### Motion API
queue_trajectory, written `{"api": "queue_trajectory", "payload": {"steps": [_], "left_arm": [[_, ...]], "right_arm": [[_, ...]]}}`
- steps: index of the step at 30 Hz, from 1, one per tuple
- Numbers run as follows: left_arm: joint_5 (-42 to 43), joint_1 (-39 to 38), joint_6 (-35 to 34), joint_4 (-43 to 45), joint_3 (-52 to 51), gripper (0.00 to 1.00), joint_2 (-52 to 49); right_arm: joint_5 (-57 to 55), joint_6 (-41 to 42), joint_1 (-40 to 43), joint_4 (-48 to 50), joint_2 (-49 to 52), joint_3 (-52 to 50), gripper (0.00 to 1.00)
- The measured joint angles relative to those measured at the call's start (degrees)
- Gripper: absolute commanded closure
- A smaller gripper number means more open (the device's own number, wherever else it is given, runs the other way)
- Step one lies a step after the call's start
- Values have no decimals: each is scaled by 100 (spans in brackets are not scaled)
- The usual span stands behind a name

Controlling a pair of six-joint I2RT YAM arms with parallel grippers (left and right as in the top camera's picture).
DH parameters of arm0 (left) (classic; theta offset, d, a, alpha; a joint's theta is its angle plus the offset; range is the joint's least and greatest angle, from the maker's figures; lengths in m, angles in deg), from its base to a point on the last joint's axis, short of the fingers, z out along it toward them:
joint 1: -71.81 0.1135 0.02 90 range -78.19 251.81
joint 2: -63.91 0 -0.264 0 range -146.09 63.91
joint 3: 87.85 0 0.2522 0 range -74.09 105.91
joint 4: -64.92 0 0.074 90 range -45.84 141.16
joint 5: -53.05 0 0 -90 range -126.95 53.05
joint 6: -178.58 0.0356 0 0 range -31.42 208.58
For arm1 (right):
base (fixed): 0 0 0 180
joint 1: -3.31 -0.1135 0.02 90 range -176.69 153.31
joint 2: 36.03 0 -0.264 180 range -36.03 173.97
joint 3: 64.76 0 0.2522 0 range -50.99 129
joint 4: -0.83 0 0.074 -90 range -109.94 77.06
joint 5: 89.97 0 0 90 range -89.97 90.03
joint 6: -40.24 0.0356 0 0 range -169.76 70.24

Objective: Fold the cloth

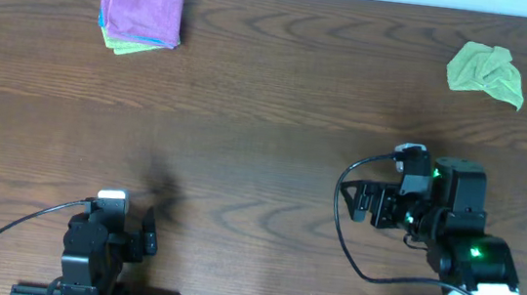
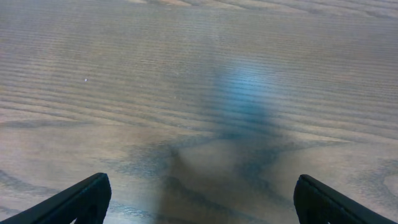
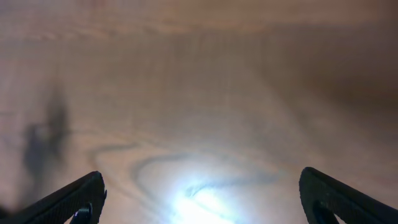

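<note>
A crumpled green cloth (image 1: 485,71) lies at the far right of the wooden table (image 1: 264,138). A stack of folded cloths (image 1: 140,13), purple on top with blue and green beneath, sits at the far left. My left gripper (image 1: 148,234) is near the front left edge, open and empty; in the left wrist view its fingers (image 2: 199,199) frame bare wood. My right gripper (image 1: 361,202) is at the front right, open and empty, pointing left; the right wrist view (image 3: 199,196) shows only bare wood between its fingers. Neither cloth shows in the wrist views.
Black cables loop from both arms along the front edge (image 1: 344,225). The table's far edge runs just behind the cloths.
</note>
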Motion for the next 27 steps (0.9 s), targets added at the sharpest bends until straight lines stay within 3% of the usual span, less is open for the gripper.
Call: {"api": "queue_trajectory", "payload": {"steps": [8, 18, 27], "left_arm": [[-17, 0, 0, 9, -7, 5, 0], [-17, 0, 0, 9, -7, 5, 7], [-20, 0, 0, 9, -9, 5, 11]], "right_arm": [[-817, -776, 0, 1300, -1268, -1270, 1], [-1425, -1333, 299, 1458, -3497, -3176, 1], [-1742, -1902, 450, 1497, -3877, -3289, 1]]}}
